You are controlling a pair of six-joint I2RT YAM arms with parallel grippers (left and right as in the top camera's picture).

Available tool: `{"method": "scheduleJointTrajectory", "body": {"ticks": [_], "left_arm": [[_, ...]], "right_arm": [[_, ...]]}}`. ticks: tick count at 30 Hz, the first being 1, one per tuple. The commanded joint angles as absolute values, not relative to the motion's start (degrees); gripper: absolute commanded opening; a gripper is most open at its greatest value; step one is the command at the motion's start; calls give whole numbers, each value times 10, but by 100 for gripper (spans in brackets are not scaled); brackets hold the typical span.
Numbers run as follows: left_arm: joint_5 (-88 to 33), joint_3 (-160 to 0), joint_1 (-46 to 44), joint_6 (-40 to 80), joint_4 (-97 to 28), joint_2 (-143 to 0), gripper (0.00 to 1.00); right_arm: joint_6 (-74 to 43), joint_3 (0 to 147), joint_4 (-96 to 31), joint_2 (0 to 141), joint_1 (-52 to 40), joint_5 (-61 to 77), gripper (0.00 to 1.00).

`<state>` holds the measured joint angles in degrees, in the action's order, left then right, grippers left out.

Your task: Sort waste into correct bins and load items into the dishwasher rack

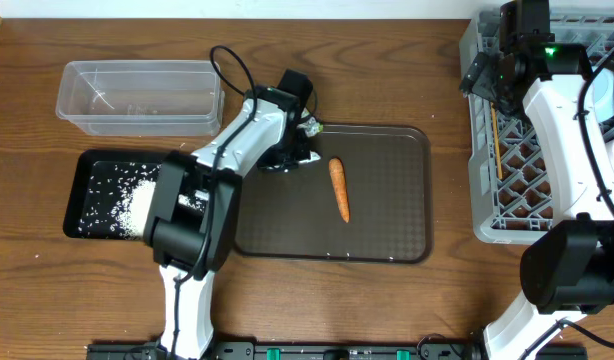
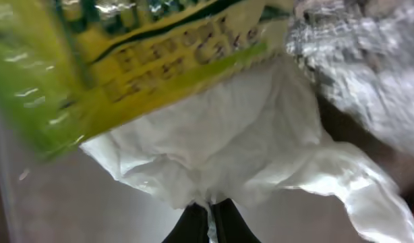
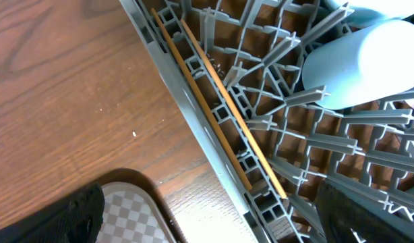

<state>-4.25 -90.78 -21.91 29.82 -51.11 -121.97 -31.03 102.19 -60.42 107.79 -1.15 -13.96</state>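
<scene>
My left gripper (image 2: 210,219) is shut on a fold of the white tissue (image 2: 241,142). The crumpled yellow-and-silver wrapper (image 2: 126,67) lies against the tissue just beyond it. From overhead, this gripper (image 1: 293,155) sits low at the brown tray's back left corner, with the wrapper (image 1: 310,127) peeking out beside it. An orange carrot (image 1: 339,188) lies on the tray. Rice (image 1: 137,205) is heaped in the black tray (image 1: 87,170). My right gripper (image 3: 214,223) hangs open over the grey rack's (image 1: 487,215) left edge. The chopsticks (image 3: 214,101) lie inside that edge, beside a light-blue bowl (image 3: 369,64).
The clear tub (image 1: 142,97) stands behind the black tray at the back left. The brown serving tray (image 1: 387,220) fills the middle of the wooden table. My left arm reaches across the black tray's right end.
</scene>
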Motion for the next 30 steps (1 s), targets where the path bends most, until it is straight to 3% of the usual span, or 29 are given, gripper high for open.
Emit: {"method": "scheduleJointTrajectory", "body": {"ticks": [1, 13, 21, 30], "left_arm": [[-34, -918, -220, 297, -526, -1144, 6], [3, -918, -216, 296, -552, -990, 6], [212, -918, -178, 294, -415, -980, 6], [230, -917, -64, 295, -300, -1004, 11]], "right_arm": [[-319, 1022, -605, 1081, -8, -146, 99], [-319, 1022, -605, 1081, -8, -146, 99], [-319, 1022, -605, 1081, -8, -146, 99], [-319, 1022, -605, 1081, -8, -146, 99]]}}
